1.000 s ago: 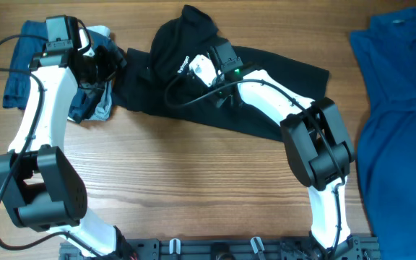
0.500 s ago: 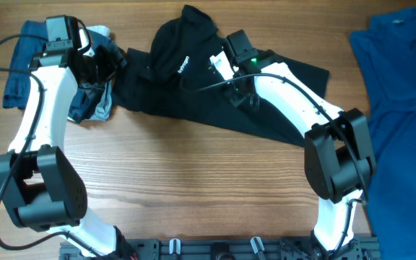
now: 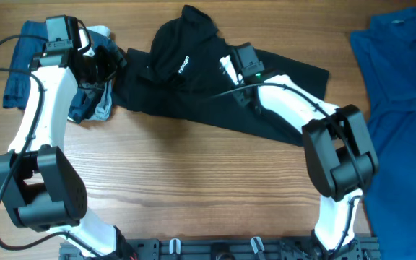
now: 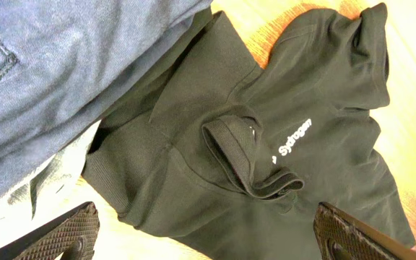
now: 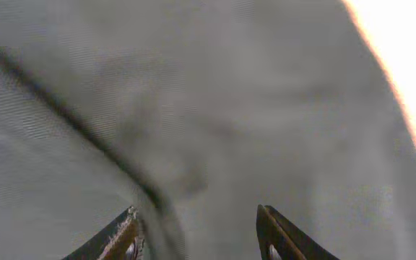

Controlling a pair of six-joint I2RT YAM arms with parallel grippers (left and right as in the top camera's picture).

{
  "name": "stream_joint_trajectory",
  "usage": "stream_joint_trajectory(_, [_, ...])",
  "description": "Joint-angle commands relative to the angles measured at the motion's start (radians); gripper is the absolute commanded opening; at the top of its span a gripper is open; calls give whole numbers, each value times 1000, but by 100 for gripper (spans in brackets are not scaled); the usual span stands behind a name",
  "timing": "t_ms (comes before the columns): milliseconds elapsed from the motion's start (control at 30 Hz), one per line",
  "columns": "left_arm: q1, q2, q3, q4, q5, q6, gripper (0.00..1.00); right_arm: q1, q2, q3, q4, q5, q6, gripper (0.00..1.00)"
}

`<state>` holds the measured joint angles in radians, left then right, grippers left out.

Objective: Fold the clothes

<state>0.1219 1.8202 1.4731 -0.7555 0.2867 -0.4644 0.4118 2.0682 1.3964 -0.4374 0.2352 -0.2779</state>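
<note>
The black T-shirt (image 3: pixel 193 101) lies crumpled across the far middle of the table, white lettering (image 3: pixel 183 66) facing up. My left gripper (image 3: pixel 113 61) hovers over its left end, open and empty. In the left wrist view its fingers (image 4: pixel 208 238) are spread wide above the shirt (image 4: pixel 280 87), near the collar and lettering (image 4: pixel 295 137). My right gripper (image 3: pixel 230 66) sits low over the shirt's middle. In the right wrist view its fingers (image 5: pixel 201 238) are apart on the fabric (image 5: pixel 266 108), with a fold ridge by the left finger and nothing clamped.
Dark navy folded garments (image 3: pixel 20 58) with a pale one (image 3: pixel 103 108) lie at the far left under my left arm, overlapping the shirt's end; they also show in the left wrist view (image 4: pixel 63 58). A bright blue collared shirt (image 3: pixel 399 108) covers the right edge. Bare wood (image 3: pixel 193 188) lies in front.
My right gripper has moved to the right along the shirt, away from the lettering. The left arm has not moved.
</note>
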Motion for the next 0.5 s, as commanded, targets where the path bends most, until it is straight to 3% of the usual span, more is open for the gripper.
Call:
stream_joint_trajectory(0, [0,-25,4,2,8,16,95,-98,4,-4,49,43,-10,51])
stream_joint_trajectory(100, [0,-25,4,2,8,16,95,-187,-10,16,72,-139,-7,52])
stream_joint_trajectory(200, [0,-25,4,3,8,16,96,-233,-109,47,-150,-387,-4,63])
stream_joint_trajectory(367, [0,-25,4,9,8,16,96,-230,-202,22,-509,-392,42,64])
stream_joint_trajectory(467, [0,-25,4,10,8,16,96,-230,-200,-90,-452,-340,69,64])
